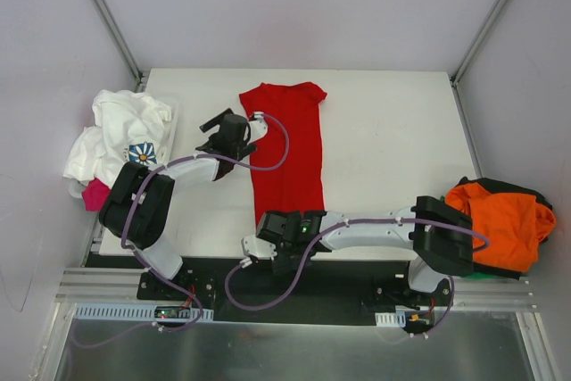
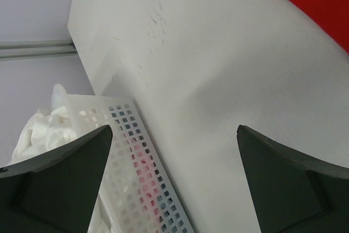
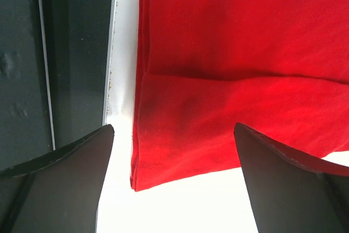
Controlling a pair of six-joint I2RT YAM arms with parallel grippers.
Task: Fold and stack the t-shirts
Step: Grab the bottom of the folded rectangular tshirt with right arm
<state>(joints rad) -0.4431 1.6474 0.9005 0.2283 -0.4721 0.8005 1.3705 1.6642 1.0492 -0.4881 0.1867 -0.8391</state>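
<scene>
The white flat table (image 1: 384, 131) is carrying, at frame centre, a plain red cloth t-shirt (image 1: 287, 162) lying as a long narrow strip. Crumpled heaps are lying at the left, a white printed t-shirt (image 1: 120, 131), and at the right, an orange t-shirt (image 1: 500, 220). The right gripper (image 3: 173, 129) is hovering wide open and empty over the strip's near hem. The left gripper (image 2: 174, 129), equally open and empty, is hanging over bare table beside the strip. Pinching all hem layers at the corners is probably what a square crosswise fold is calling for.

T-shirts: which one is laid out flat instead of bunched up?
The red t-shirt, a flat long strip in the middle. The white printed one is crumpled at left, the orange one heaped at right.
</scene>
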